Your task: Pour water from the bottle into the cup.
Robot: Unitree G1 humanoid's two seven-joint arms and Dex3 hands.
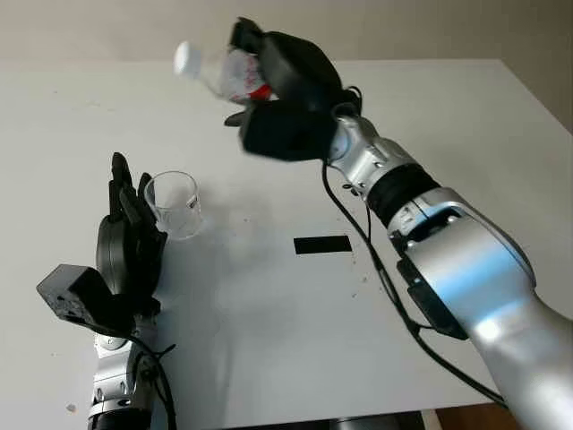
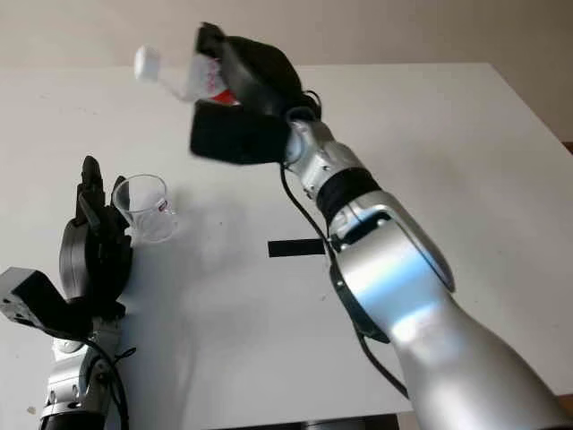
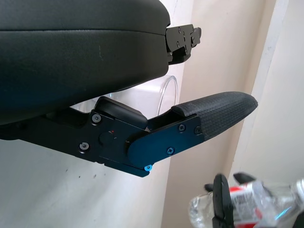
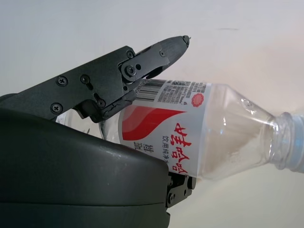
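Note:
A clear plastic bottle (image 1: 219,73) with a red and white label is held in the air over the far middle of the table, tilted with its white cap (image 1: 187,57) pointing left. My right hand (image 1: 255,81) is shut on its body; the label shows between the fingers in the right wrist view (image 4: 190,133). A clear empty cup (image 1: 173,204) stands upright on the table at the left, below and nearer than the bottle. My left hand (image 1: 125,193) is open just left of the cup, its thumb (image 3: 213,114) in front of the cup's rim (image 3: 166,90).
A small black strip (image 1: 322,244) lies on the white table (image 1: 269,340) right of the cup. The right arm's cable hangs over the table's middle. The table's front edge runs along the bottom of the eye views.

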